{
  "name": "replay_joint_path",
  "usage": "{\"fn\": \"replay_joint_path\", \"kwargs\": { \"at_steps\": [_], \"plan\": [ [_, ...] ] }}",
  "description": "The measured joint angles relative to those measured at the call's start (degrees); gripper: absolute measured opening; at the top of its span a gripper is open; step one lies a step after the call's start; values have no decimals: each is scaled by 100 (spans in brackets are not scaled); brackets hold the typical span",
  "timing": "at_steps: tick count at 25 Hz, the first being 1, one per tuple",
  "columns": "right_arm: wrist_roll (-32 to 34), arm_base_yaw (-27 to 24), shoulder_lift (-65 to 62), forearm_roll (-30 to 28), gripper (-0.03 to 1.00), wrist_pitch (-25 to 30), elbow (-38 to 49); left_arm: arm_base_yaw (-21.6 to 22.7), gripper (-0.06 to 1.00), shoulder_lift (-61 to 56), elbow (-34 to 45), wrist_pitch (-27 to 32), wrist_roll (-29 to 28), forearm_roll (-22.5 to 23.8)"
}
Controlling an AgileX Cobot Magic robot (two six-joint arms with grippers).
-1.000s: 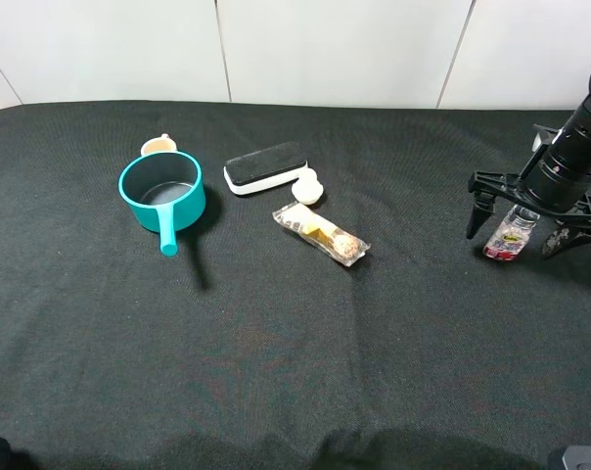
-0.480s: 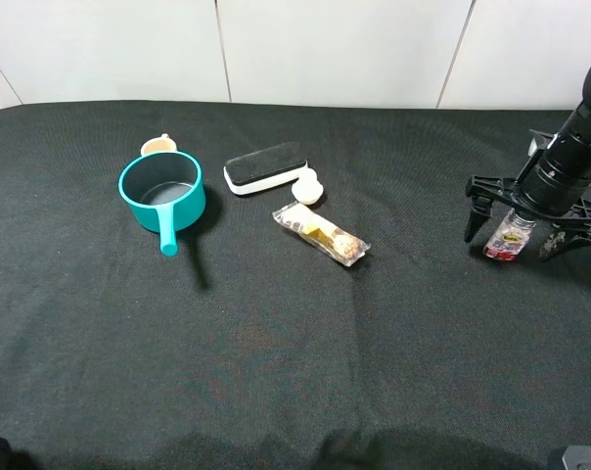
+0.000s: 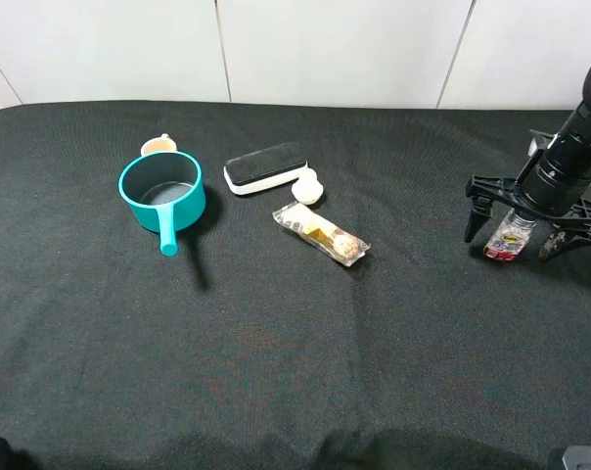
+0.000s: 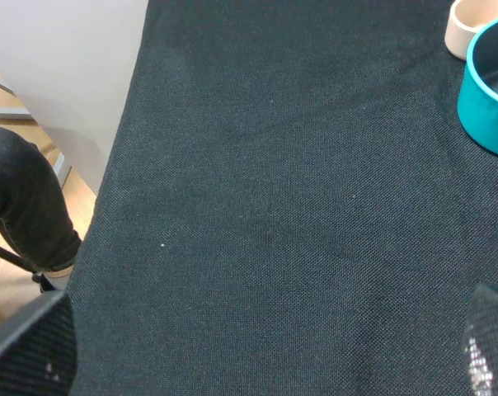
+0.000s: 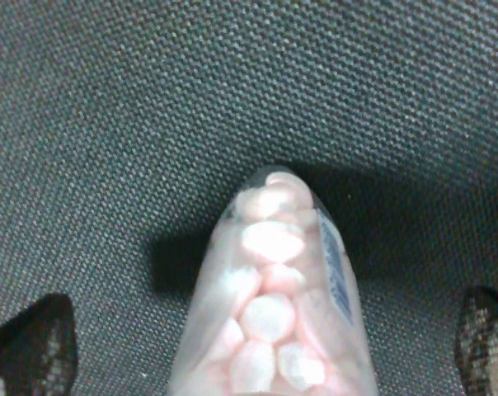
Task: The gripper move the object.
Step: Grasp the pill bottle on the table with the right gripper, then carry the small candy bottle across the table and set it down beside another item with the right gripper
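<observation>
The small clear bottle (image 3: 504,239) with a red-purple label stands upright on the black cloth at the far right. My right gripper (image 3: 513,238) is lowered over it, open, with one dark finger on each side. In the right wrist view the bottle (image 5: 274,330), full of pink pellets, sits between the two fingertips (image 5: 30,346), which stand apart from it. My left gripper (image 4: 261,351) is open and empty above bare cloth near the table's left edge.
A teal pot (image 3: 161,191) with a handle stands at the left, a small beige cup (image 3: 159,146) behind it. A black-and-white eraser (image 3: 266,166), a white lump (image 3: 306,186) and a wrapped snack bar (image 3: 321,233) lie in the middle.
My right gripper shifted slightly down over the bottle, then held still. The bottle has not moved. The left arm has not moved.
</observation>
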Motion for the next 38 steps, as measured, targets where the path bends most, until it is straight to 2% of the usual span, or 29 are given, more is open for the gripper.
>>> {"fn": "replay_joint_path", "kwargs": {
  "at_steps": [15, 35, 38],
  "plan": [
    [0, 0, 0, 0, 35, -35, 0, 0, 99, 0, 0, 0, 0, 0],
    [-417, 0, 0, 0, 34, -70, 0, 0, 99, 0, 0, 0, 0, 0],
    [-486, 0, 0, -13, 34, 126, -108, 0, 99, 0, 0, 0, 0, 0]
  ]
}}
